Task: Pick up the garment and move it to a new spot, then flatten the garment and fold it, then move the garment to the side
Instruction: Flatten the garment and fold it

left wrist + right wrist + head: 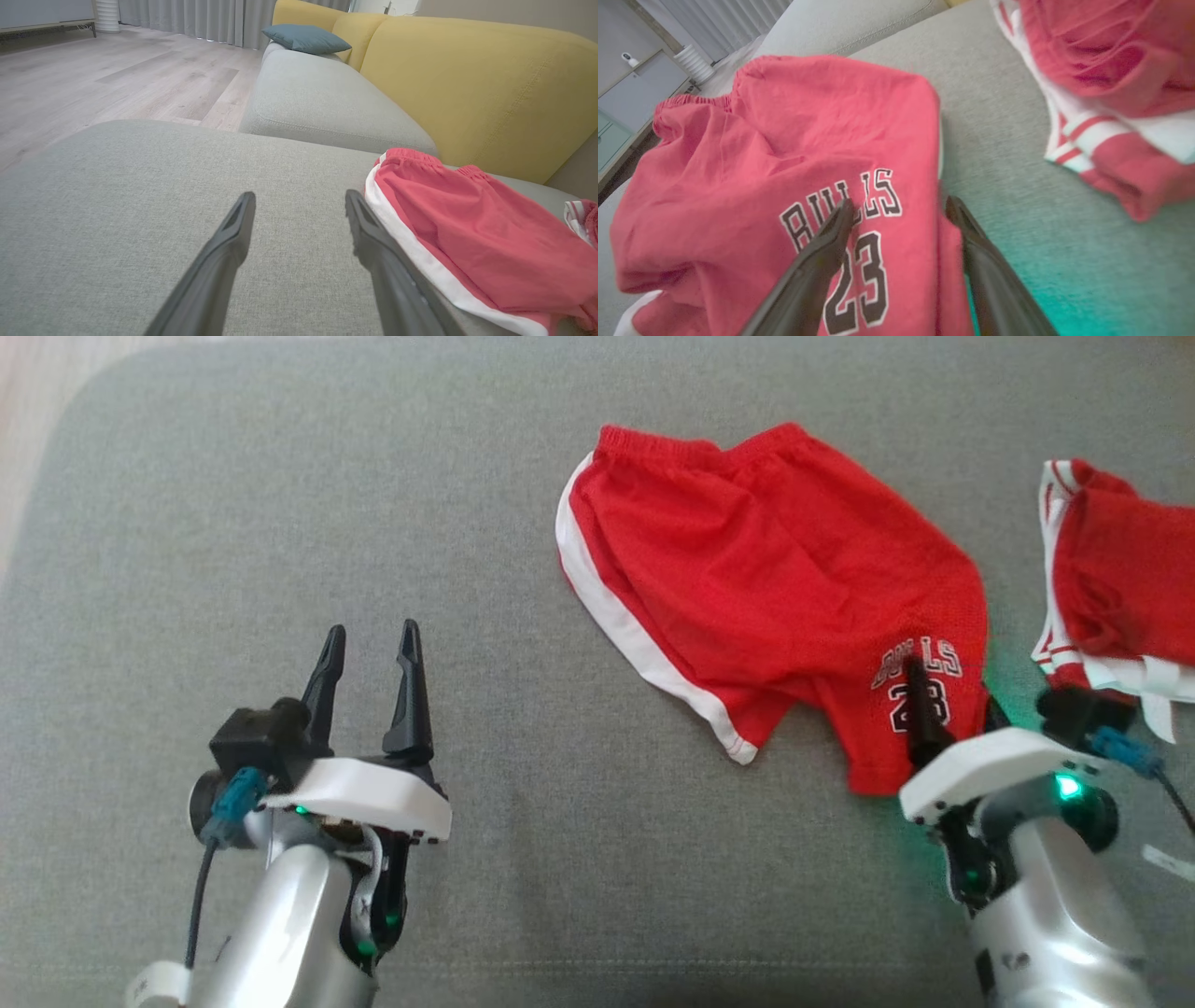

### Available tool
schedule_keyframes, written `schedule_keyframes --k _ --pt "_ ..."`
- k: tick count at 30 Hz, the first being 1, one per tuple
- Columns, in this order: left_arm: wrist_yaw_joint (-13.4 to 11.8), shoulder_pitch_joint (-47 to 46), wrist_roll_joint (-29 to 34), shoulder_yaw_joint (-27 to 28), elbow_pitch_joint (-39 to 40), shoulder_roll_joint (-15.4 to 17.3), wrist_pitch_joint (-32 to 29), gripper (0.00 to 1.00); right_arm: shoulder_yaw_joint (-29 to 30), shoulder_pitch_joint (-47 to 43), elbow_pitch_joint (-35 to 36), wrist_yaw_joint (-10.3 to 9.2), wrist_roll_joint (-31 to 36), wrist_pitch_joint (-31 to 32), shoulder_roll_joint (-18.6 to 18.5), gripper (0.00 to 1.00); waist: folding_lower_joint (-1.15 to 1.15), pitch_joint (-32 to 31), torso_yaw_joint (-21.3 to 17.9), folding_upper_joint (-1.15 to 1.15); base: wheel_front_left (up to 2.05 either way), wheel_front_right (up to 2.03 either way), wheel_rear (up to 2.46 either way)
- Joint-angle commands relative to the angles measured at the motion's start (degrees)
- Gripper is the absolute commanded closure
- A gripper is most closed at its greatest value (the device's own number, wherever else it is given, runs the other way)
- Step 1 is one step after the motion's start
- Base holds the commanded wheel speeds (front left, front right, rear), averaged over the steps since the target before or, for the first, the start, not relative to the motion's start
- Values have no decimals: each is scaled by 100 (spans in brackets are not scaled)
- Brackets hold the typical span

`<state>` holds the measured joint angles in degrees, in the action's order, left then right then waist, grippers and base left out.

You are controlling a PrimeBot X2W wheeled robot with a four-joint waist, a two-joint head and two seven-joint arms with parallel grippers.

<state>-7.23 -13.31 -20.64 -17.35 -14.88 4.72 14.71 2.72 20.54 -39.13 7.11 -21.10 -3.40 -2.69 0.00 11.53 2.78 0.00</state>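
Red shorts (775,588) rumpled on the grey cushion (280,504), right of its middle. Probably light, limp, slippery; best pinched at waistband or hem. Left gripper (372,631) over the cushion's near left, fingers spread, empty. Right gripper (900,203) with fingers parted over the printed leg, clasping nothing. From the left wrist, a yellow backrest (490,84) beyond the cushion; from the right, lettering (878,191) up close.
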Motion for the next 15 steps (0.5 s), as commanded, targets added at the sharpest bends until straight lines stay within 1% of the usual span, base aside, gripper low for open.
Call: schedule_keyframes --k 1,4,8,12,15 --pt "23 -313 86 214 144 22 29 0 -242 347 -88 37 0 -144 -19 100 0 117 30 0 0 0 0" --pt "32 -363 106 209 128 -2 29 0 -186 599 -315 37 260 -379 -19 100 0 177 69 0 0 0 0" --pt "44 -399 111 219 100 -32 29 0 6 1055 -399 37 859 -606 -45 100 0 206 131 0 0 0 0" --pt "62 -422 87 201 87 -80 29 0 117 1588 -353 37 1479 -586 -303 100 0 211 263 0 0 0 0" --pt "74 -441 55 185 107 -116 29 0 13 1993 -331 37 1868 -488 -572 100 0 237 394 0 0 0 0"
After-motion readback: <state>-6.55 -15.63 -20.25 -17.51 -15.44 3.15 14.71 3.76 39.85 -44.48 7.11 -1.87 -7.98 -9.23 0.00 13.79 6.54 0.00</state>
